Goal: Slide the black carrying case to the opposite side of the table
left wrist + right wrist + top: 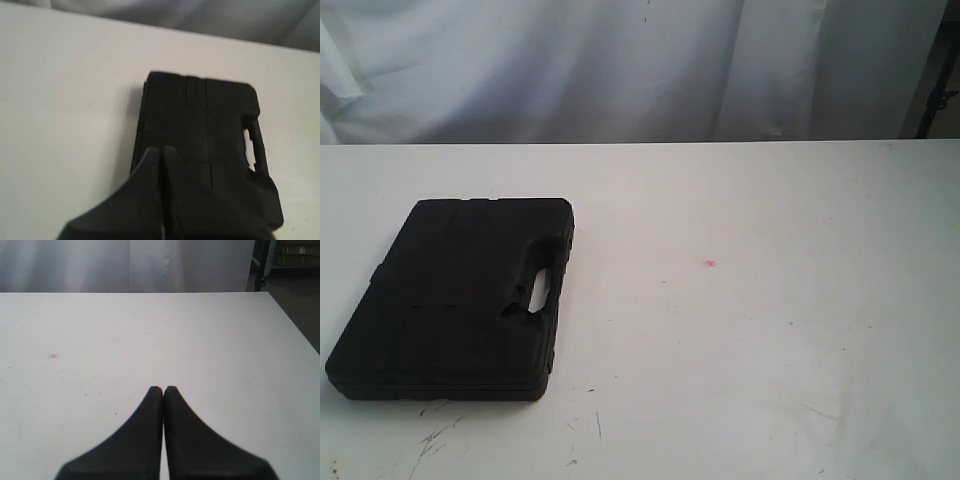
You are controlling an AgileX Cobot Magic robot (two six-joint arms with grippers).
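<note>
The black carrying case (460, 298) lies flat on the left part of the white table (770, 330), its handle slot (539, 285) facing the table's middle. Neither arm shows in the exterior view. In the left wrist view my left gripper (161, 150) is shut with nothing in it, its tips appearing over the left-middle part of the case (200, 140). My right gripper (163, 388) is shut and empty above bare tabletop (150, 330), with the case out of that view.
A tiny pink spot (710, 263) marks the table near its middle, and black scuff marks (435, 440) lie by the front edge. A white curtain (620, 60) hangs behind the table. The table's right edge (295, 325) shows in the right wrist view.
</note>
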